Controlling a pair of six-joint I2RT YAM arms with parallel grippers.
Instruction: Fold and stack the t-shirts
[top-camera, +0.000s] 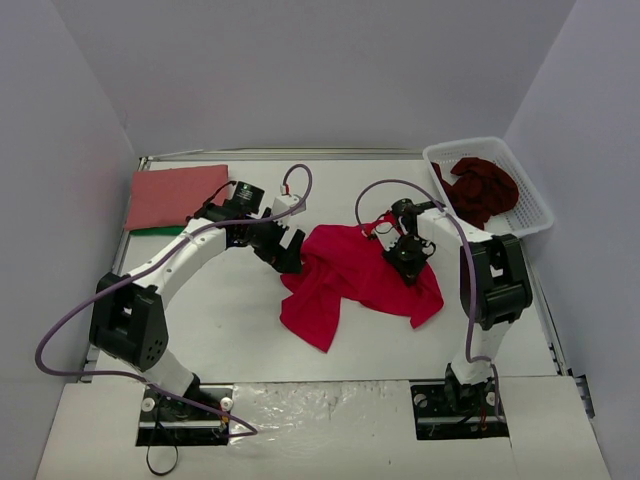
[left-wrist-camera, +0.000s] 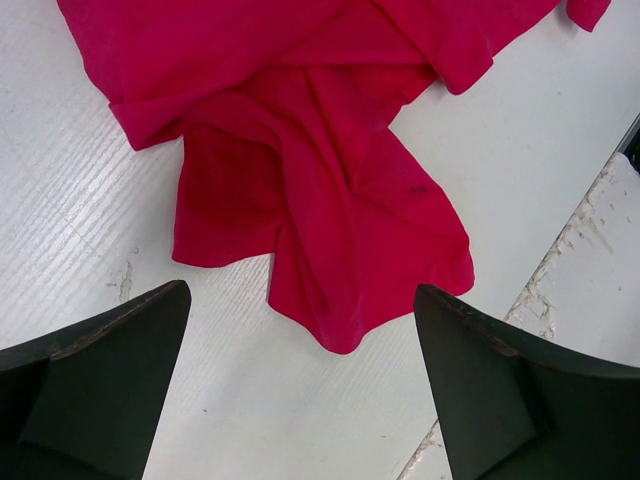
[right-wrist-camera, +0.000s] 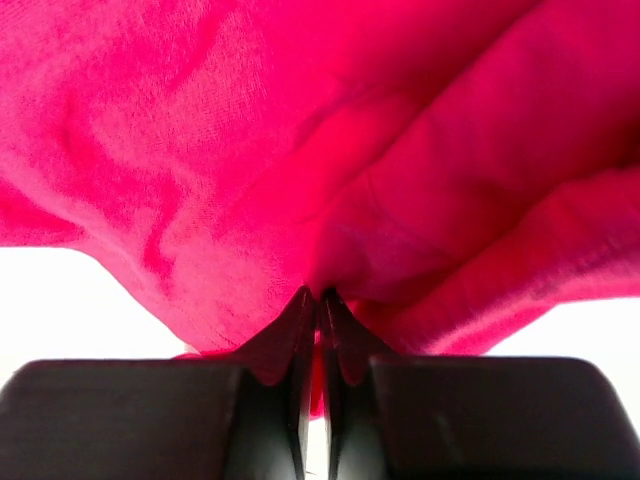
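Observation:
The bright crimson t-shirt (top-camera: 350, 280) lies crumpled at the table's middle. My right gripper (top-camera: 408, 258) is shut on a fold of it near its right side; in the right wrist view the cloth (right-wrist-camera: 330, 170) fills the frame above the closed jaws (right-wrist-camera: 318, 295). My left gripper (top-camera: 290, 255) is open and empty at the shirt's left edge; in the left wrist view the shirt's lower corner (left-wrist-camera: 320, 220) lies beyond the wide-apart fingers (left-wrist-camera: 90, 370). The dull salmon-red t-shirt (top-camera: 172, 195) lies folded flat at the back left. The dark maroon t-shirt (top-camera: 482, 188) sits bunched in the basket.
A white plastic lattice basket (top-camera: 530, 205) stands at the back right. A green object (top-camera: 160, 231) peeks out under the salmon shirt's near edge. Grey walls close in the table on three sides. A raised white ledge (top-camera: 330, 420) runs along the near edge.

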